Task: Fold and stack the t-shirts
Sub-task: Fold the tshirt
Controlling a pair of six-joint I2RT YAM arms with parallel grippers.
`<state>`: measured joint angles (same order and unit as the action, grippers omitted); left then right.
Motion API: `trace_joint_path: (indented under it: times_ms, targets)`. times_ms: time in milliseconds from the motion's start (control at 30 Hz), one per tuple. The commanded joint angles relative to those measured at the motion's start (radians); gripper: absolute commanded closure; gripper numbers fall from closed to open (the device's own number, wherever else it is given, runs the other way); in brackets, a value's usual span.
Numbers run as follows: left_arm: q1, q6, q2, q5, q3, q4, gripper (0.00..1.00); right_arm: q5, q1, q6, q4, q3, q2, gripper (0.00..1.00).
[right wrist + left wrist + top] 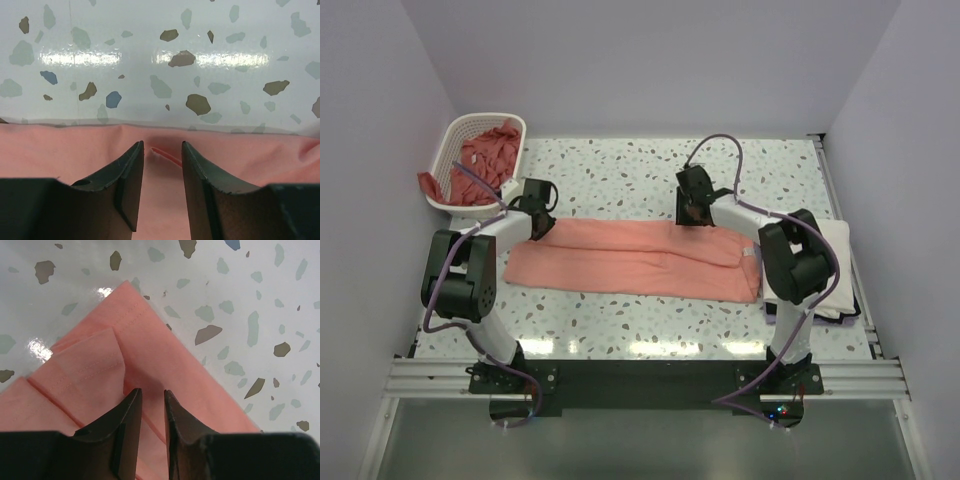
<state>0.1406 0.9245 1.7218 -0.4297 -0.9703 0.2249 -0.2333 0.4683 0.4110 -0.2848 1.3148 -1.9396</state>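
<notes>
A salmon-pink t-shirt [630,258], folded to a long band, lies across the speckled counter [610,170]. The left claw [153,392] sits at its far left corner, fingers narrowly parted over the hem; whether it pinches cloth cannot be told. The right claw [162,145] stands open astride a small crease at the far edge. More pink t-shirts [490,158] fill the white basket [447,150], far left; what looks like a folded white t-shirt [835,248] lies at right.

White lattice basket [448,148] sits far left on the speckled table [620,165].
</notes>
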Motion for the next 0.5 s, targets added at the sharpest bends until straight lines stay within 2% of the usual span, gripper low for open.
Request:
trace_joint_path:
  times_ms: [0,133,233,367,467]
  targets:
    - [0.001,-0.003,-0.036,-0.015,0.001,-0.035,0.71,-0.064,0.018,0.022,-0.011,0.043,-0.007,0.61]
    - [0.001,-0.001,-0.034,-0.015,-0.001,-0.035,0.71,-0.078,0.024,0.026,-0.028,0.049,-0.018,0.62]
    - [-0.001,0.000,-0.034,-0.015,0.001,-0.030,0.71,-0.087,0.027,0.029,-0.027,0.037,-0.007,0.68]
    - [-0.003,0.000,-0.034,-0.012,0.004,-0.030,0.71,-0.087,0.027,0.029,-0.028,0.021,0.014,0.85]
    - [-0.010,0.007,-0.033,-0.003,0.008,-0.032,0.71,-0.087,0.027,0.026,-0.027,0.009,0.024,0.87]
